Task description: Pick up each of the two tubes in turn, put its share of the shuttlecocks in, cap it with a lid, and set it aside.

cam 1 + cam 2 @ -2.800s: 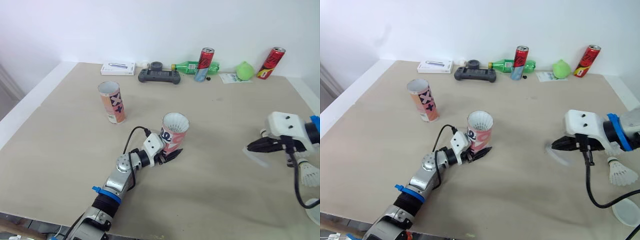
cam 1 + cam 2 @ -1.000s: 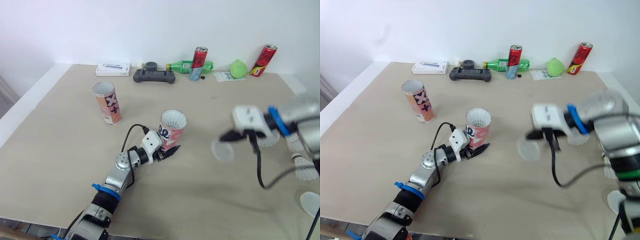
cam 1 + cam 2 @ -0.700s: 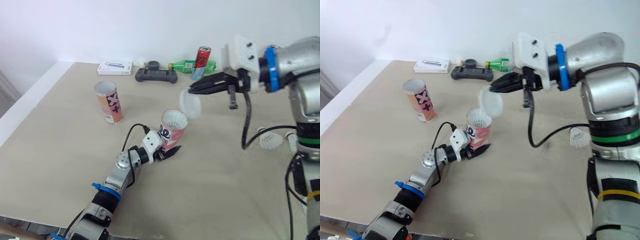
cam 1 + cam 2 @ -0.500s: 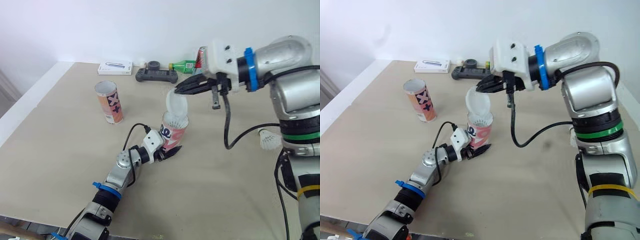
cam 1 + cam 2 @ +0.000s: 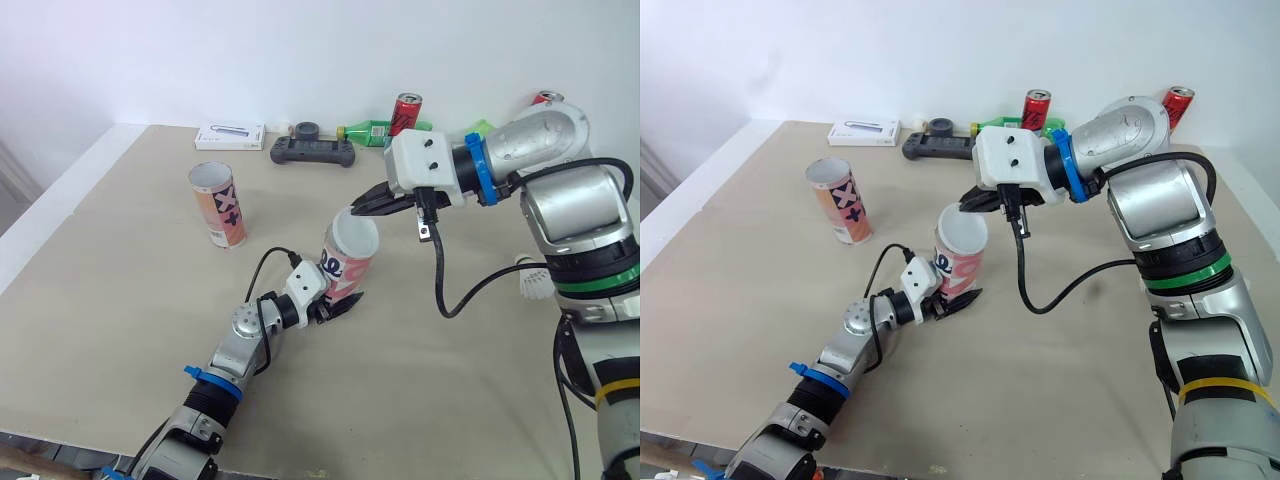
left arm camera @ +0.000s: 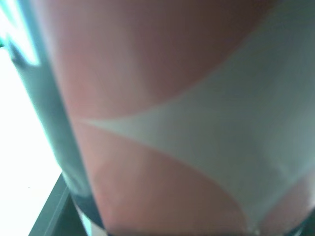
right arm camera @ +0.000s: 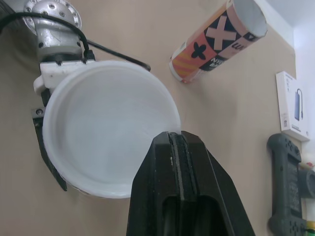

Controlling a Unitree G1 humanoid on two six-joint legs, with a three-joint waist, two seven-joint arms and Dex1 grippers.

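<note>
While the left gripper clamps the pink tube low on its wall, the tube stands upright near the middle of the table. The right gripper comes in from the right. Its fingers are closed on the rim of the white lid, which lies over the tube's mouth. Whether the lid is pressed fully home cannot be told.

Edges and room:
- The table's left edge is a pale border, well apart from both tubes.
- Bare tabletop spreads in front of the pink tube and to its right, out to the near edge.
- The far edge, against the wall, carries a row of clutter well apart from the work.

Counts:
- Tubes: two. The second, the orange tube, stands upright and uncapped, behind and to the left of the pink one, apart from it.
- Lids: one.
- Shuttlecocks: one, lying near the right edge behind the right arm.
- Back row: one white box, one game controller, one green bottle on its side, two red cans.
</note>
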